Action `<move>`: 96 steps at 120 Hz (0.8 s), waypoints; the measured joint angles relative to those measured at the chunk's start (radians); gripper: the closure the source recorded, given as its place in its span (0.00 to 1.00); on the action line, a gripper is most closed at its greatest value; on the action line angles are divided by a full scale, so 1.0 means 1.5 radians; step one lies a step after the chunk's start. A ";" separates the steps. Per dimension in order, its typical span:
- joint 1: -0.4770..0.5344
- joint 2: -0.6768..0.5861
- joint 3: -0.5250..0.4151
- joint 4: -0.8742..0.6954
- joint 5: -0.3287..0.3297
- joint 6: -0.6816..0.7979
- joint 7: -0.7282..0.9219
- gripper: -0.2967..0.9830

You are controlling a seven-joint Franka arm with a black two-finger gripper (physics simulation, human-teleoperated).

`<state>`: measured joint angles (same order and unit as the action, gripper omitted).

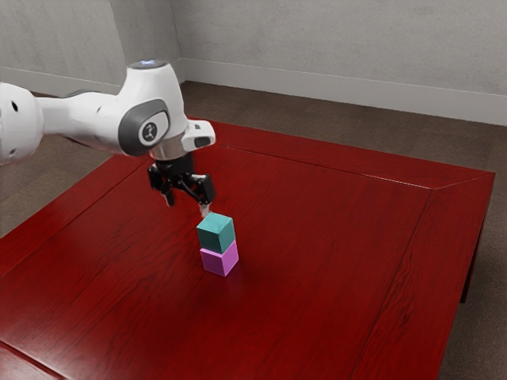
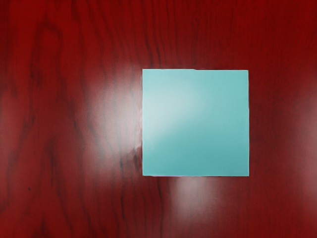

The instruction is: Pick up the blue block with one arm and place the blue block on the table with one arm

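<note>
The blue block (image 1: 215,234), more of a blue-green, sits on top of a pink block (image 1: 220,260), upright and level. The two are nearly lined up, with a bit of the pink block's top showing past the lower edge of the upper one in the exterior view. The pink block rests flat on the red wooden surface (image 1: 317,245). In the wrist view the blue block's top is a plain square seen from above — pale with glare near one corner — and a thin pink line runs along part of one edge.

The pincer (image 1: 187,203) is wide, its two black fingers well apart with nothing held between them. It points down near the blocks, and in the exterior view one fingertip shows right by the blue block's top corner; I cannot tell whether they touch. The white arm (image 1: 95,120) reaches in from the exterior view's left. The surface has dark grain and a framed border, with pale patches of shine around the block in the wrist view. Beyond it lie a brown floor (image 1: 348,125) — then a grey wall (image 1: 333,36) with a light baseboard (image 1: 333,89).
</note>
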<state>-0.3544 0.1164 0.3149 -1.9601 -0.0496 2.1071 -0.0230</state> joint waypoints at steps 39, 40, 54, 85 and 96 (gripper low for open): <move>0.001 0.071 -0.003 0.056 -0.006 0.014 0.023 0.23; 0.003 0.073 -0.004 0.057 -0.007 0.014 0.023 0.23; 0.013 0.094 -0.009 0.066 -0.016 0.016 0.030 0.23; 0.014 0.117 -0.027 0.066 -0.054 0.018 0.041 0.23; 0.014 0.127 -0.027 0.066 -0.063 0.019 0.044 0.23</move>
<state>-0.3335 0.3062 0.2746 -1.8607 -0.1441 2.1357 0.0436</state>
